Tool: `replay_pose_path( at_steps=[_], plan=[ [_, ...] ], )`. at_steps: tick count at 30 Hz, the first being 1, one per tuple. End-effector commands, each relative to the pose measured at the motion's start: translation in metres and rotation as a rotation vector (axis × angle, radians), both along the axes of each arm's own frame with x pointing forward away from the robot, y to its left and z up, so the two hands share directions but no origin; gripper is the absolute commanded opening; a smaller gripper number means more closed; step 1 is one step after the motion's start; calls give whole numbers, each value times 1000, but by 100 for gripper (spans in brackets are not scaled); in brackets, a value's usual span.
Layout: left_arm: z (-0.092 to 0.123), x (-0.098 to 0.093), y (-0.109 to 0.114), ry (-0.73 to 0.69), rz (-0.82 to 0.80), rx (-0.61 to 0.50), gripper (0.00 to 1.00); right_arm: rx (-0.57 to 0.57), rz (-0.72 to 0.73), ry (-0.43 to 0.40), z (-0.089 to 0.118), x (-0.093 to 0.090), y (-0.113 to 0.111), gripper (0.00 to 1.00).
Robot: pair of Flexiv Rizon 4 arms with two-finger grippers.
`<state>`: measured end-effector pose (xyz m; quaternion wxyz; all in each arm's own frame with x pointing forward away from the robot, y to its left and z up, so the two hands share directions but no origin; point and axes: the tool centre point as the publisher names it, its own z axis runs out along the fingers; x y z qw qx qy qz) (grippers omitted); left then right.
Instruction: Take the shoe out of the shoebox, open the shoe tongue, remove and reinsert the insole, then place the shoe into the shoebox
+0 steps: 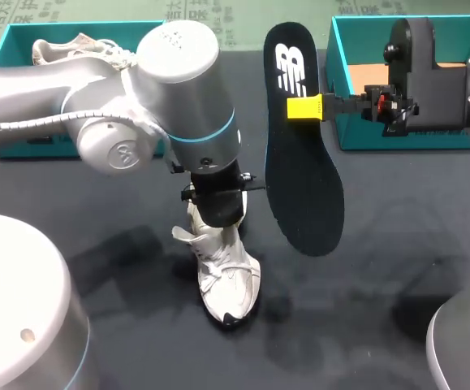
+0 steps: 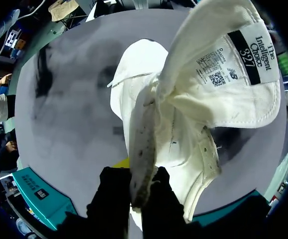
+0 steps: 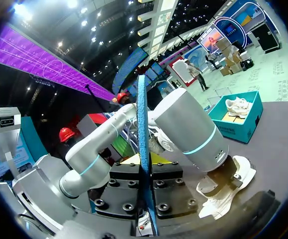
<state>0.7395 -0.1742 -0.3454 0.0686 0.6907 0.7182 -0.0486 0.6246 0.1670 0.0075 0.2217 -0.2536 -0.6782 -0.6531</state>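
A white shoe (image 1: 226, 280) stands on the black table, toe toward the front edge. My left gripper (image 1: 217, 218) comes down onto its heel end. In the left wrist view this gripper (image 2: 136, 195) is shut on the shoe's collar edge (image 2: 143, 149), and the tongue (image 2: 233, 64) is folded up with its label showing. The black insole (image 1: 299, 154) hangs in the air right of the shoe, heel end up. My right gripper (image 1: 306, 107) is shut on its edge. In the right wrist view the insole (image 3: 143, 134) shows edge-on between the right gripper's (image 3: 147, 199) fingers.
A teal shoebox (image 1: 7, 45) at the back left holds a second white shoe (image 1: 76, 49). Another teal box (image 1: 338, 89) lies at the back right, under my right arm. My left arm's big elbow (image 1: 178, 89) hangs over the table's middle.
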Motion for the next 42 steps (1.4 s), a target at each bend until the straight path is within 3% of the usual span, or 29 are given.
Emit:
replay_pose_path(
  at_steps=[1, 28, 33, 35, 38, 42],
  plan=[
    [-5, 11, -13, 18, -5, 14, 0, -1, -1, 2, -1, 1, 3, 0],
    [-48, 36, -48, 111, -36, 11, 0, -1, -1, 2, -1, 1, 3, 0],
    [-47, 37, -51, 113, -63, 0, 18, -1, -1, 2, -1, 1, 3, 0],
    [-46, 36, -52, 111, -77, -7, 16, -1, -1, 2, -1, 1, 3, 0],
    [-44, 34, -53, 110, -93, -17, 22, -1, -1, 2, -1, 1, 3, 0],
    [-37, 32, -50, 97, -108, -38, 39, -1, -1, 2, -1, 1, 3, 0]
  ],
)
